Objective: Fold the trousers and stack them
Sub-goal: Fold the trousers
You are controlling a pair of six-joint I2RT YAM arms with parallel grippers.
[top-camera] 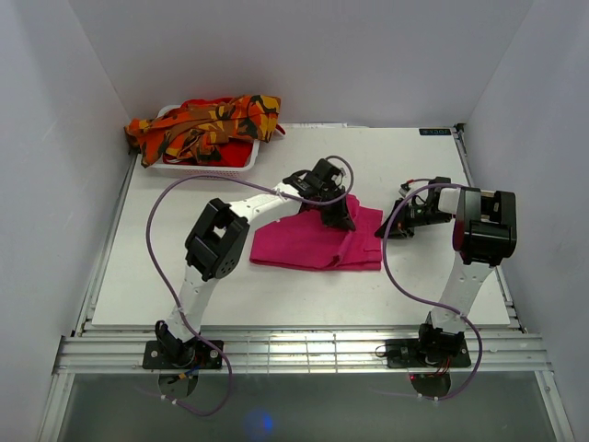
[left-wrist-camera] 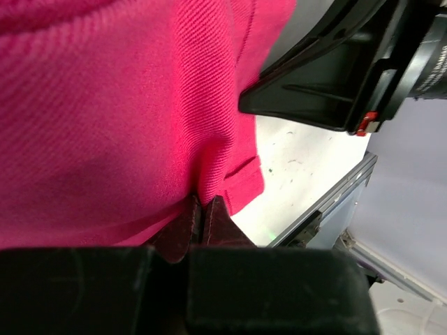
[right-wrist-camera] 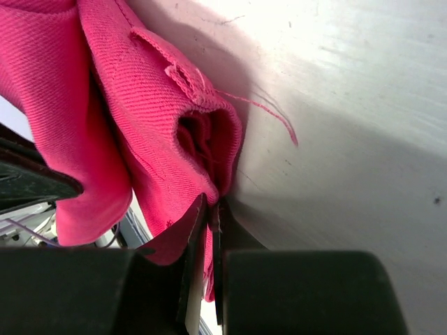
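the pink trousers (top-camera: 317,241) lie partly folded near the middle of the table (top-camera: 184,285), toward its right side, while the orange camouflage trousers (top-camera: 207,124) sit heaped in and over the white basket (top-camera: 207,168) at the far left corner. the left gripper (top-camera: 337,217) is clenched on a pinch of pink cloth at the far right part of the bundle. the right gripper (top-camera: 385,230) is clenched on the pink edge just beside it, where a frayed thread (right-wrist-camera: 269,112) hangs loose. both bites look thin and near the hem, so a quick or uneven lift could let the cloth slip from one side and the fold would sag or twist. the grippers sit close together, so a crossing move risks a knock between them, and pulling apart too hard could drag the bundle across the table
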